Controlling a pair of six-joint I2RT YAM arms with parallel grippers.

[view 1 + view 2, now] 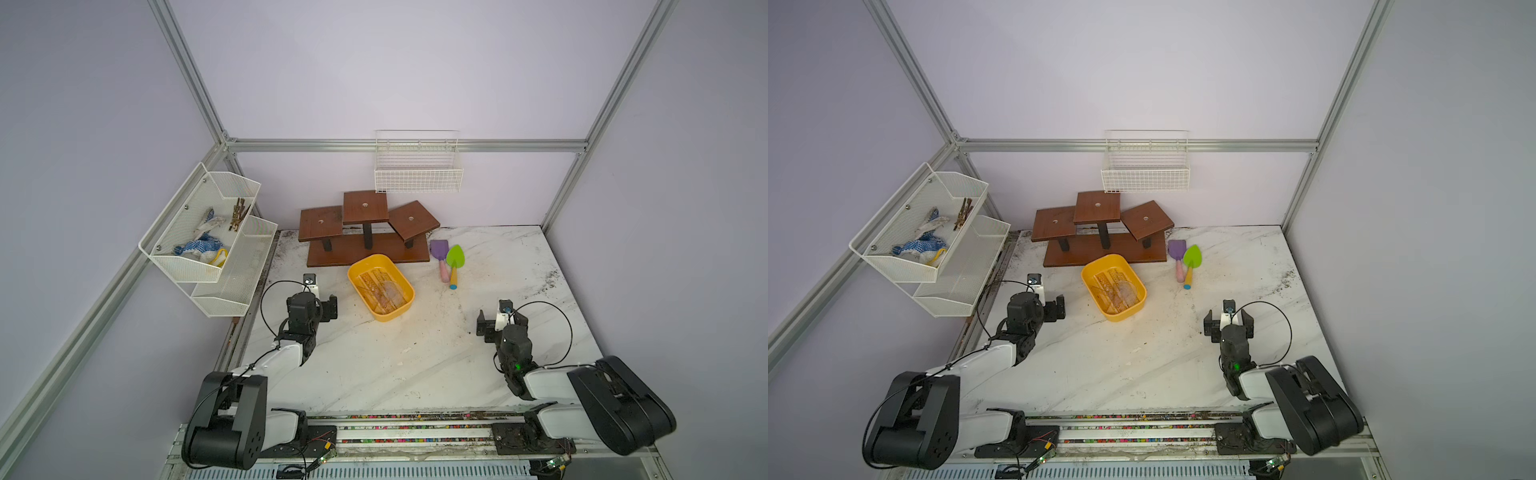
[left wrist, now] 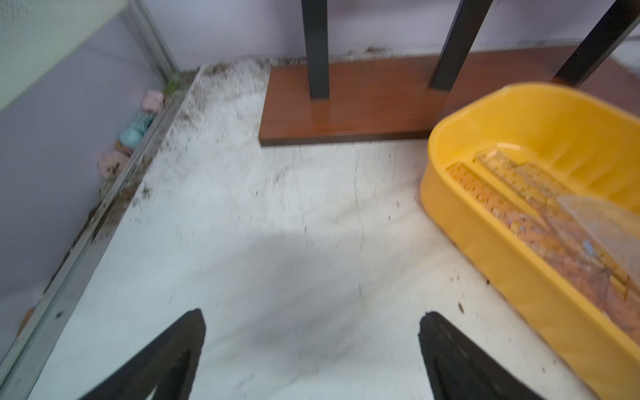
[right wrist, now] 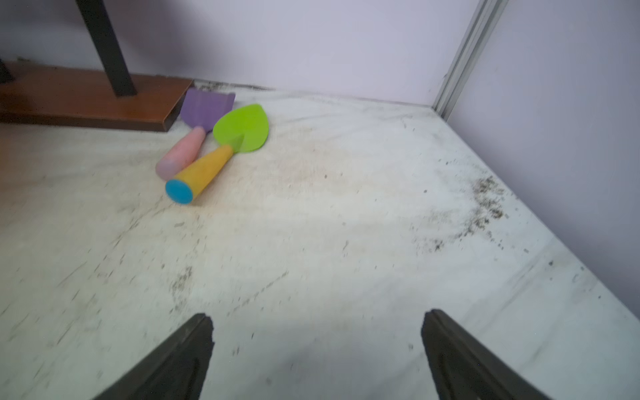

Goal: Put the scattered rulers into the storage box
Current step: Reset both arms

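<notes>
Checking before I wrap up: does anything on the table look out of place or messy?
Rulers lie inside the storage box. Odd: dark crumbs strewn on the table near its right edge, and the wooden stand's right platform looks askew.

Both top views are taken from high above the near edge, looking steeply down toward the far wall (image 1: pixel 374 83). They cover the whole surface (image 1: pixel 374 357) and are nearly equal, shifted slightly sideways.

The left wrist view sits low and close over the left part of the surface, facing far: left end effector (image 2: pixel 313 313) nearest the lens, then stand (image 2: pixel 346 104) and box (image 2: pixel 485 252).

The right wrist view, equally low, faces the far right corner: right end effector (image 3: pixel 318 313), then shovels (image 3: pixel 239 128).

Both wrist views share the stand.
</notes>
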